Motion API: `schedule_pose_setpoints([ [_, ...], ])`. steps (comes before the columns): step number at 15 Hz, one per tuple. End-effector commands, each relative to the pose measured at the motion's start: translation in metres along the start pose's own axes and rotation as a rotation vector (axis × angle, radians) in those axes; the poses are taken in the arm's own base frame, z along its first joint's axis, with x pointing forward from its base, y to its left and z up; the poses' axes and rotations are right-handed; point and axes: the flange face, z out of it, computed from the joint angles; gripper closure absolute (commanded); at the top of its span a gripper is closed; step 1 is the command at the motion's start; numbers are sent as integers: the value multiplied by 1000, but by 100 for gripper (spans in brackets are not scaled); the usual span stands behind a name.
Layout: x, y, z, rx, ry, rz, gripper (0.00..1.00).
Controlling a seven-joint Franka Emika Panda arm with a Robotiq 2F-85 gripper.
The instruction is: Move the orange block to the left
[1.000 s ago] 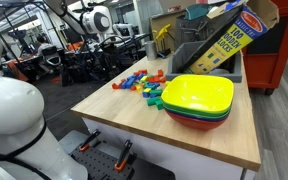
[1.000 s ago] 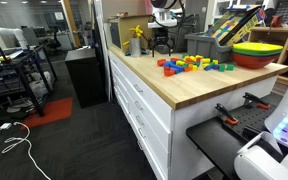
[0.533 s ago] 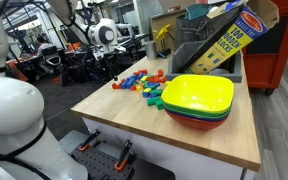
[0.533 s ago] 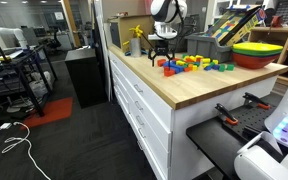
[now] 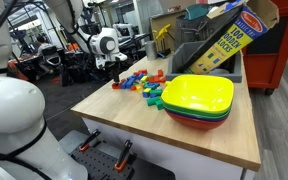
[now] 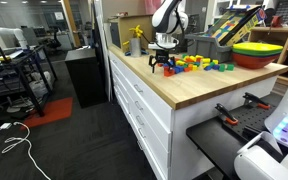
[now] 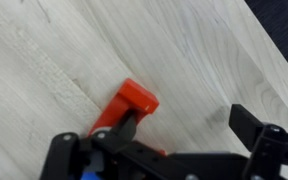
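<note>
Tabletop (image 7: 44, 60): orange block (image 7: 132, 103) at finger of spread pincer (image 7: 184, 122).

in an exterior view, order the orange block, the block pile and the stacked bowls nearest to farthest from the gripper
1. orange block: on the table right at the open gripper, beside one finger in the wrist view.
2. block pile: just past it, mid-table.
3. stacked bowls: beyond the pile.

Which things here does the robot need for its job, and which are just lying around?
For the job: orange block; pincer, open, close to it.
Just lying about: other coloured blocks; stacked bowls; cardboard box.
</note>
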Motion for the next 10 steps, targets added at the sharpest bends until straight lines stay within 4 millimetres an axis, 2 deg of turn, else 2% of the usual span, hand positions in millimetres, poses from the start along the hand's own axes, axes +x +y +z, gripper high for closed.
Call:
schedule_pose_setpoints([
  [1, -17, 1, -22, 5, 44, 38, 0],
  [5, -31, -1, -33, 2, 57, 85, 0],
  [10, -39, 17, -29, -4, 60, 208, 0],
])
